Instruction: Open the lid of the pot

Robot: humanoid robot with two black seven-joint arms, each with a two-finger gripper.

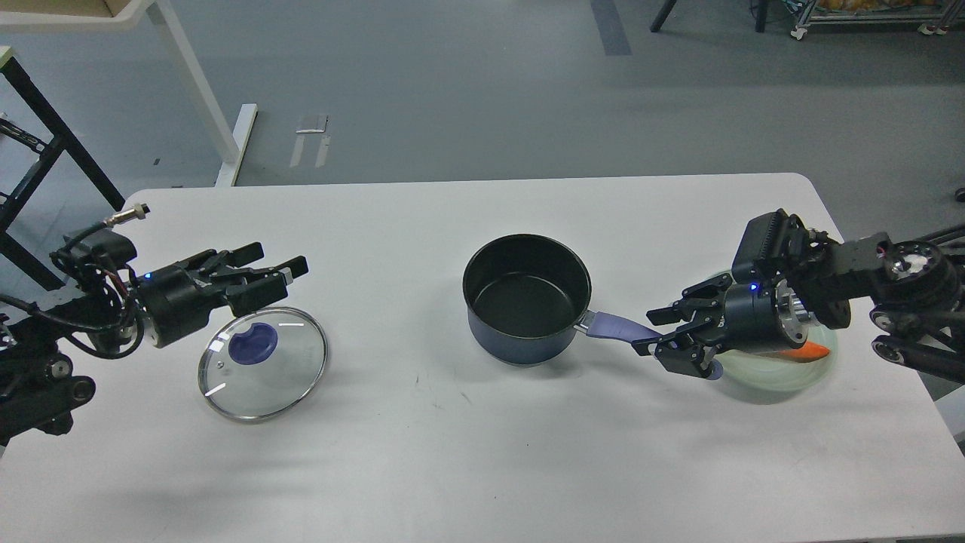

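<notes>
From my head view, the pot [527, 299] stands uncovered near the middle of the white table [467, 467], its black inside bare and its purple-blue handle [620, 327] running out toward my right side. The lid [263, 363] is off it and lies flat on the table well to the left of the pot, knob [253, 343] up, with clear tabletop between the two.

My left gripper [277, 271] hangs just beyond the lid's far edge, pointing right toward the pot. Its two fingers stand apart with open space between them, and nothing is in them. The lid sits just below and beside this gripper; I cannot tell whether the gripper's body touches its rim, but the fingers are clear of the knob.

My right gripper [654, 329] reaches in from the right and meets the far end of the pot's handle. One finger lies above the handle and one below, so the jaws straddle it; whether they press on it I cannot tell. The pot itself is left of this gripper, the handle bridging the gap.

Behind and under my right wrist lies a pale green plate [784, 377] with something orange [813, 351] on it, partly hidden by the arm
</notes>
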